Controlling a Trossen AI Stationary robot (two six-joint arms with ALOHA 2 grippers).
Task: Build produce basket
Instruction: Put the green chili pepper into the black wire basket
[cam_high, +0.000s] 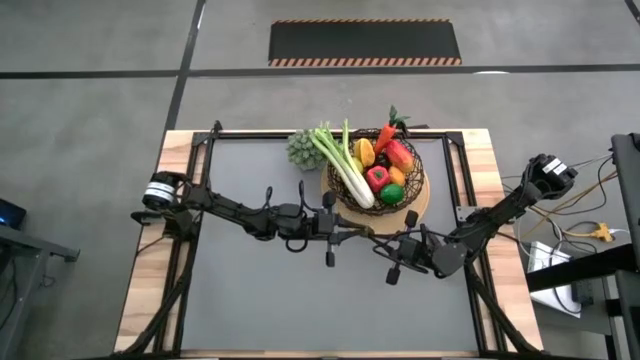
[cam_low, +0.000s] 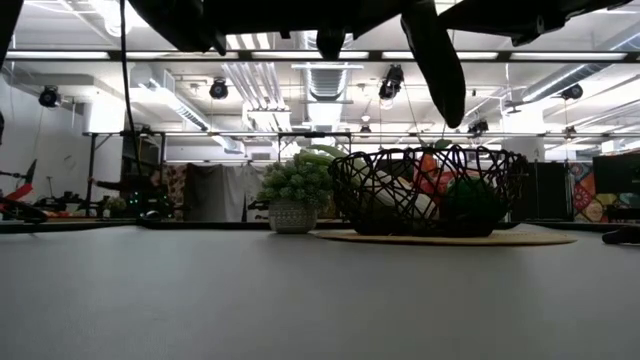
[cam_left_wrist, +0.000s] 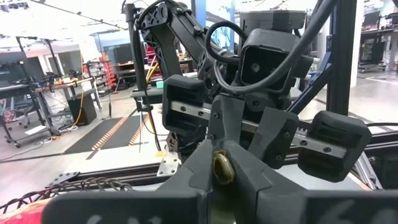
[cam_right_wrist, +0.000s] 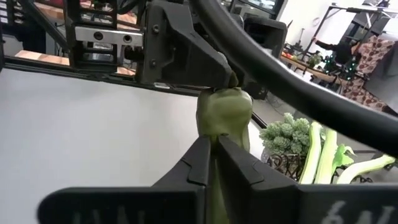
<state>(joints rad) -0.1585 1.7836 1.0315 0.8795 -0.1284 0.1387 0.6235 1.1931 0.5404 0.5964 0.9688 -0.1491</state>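
**Item:** green pear-shaped piece (cam_right_wrist: 224, 115), in the air over the counter (cam_high: 250, 300), just in front of the wire basket (cam_high: 340, 195).

**Hold:** my right fingers (cam_right_wrist: 199, 165) are closed on its lower body. My left fingers (cam_left_wrist: 193, 180) are pinched tight on its stem end.

**Basket contents:** leek (cam_high: 345, 165), carrot, red, yellow and green pieces.

**Handling note:** it looks like a hand-over. One pair should let go only once the other's pinch is sure, then carry the piece level, clear of the rim, and lower it into a gap.

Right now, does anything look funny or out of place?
Yes: the leek pokes out over the basket's rim, and one green piece is outside it, pinched above the table by the right fingers.
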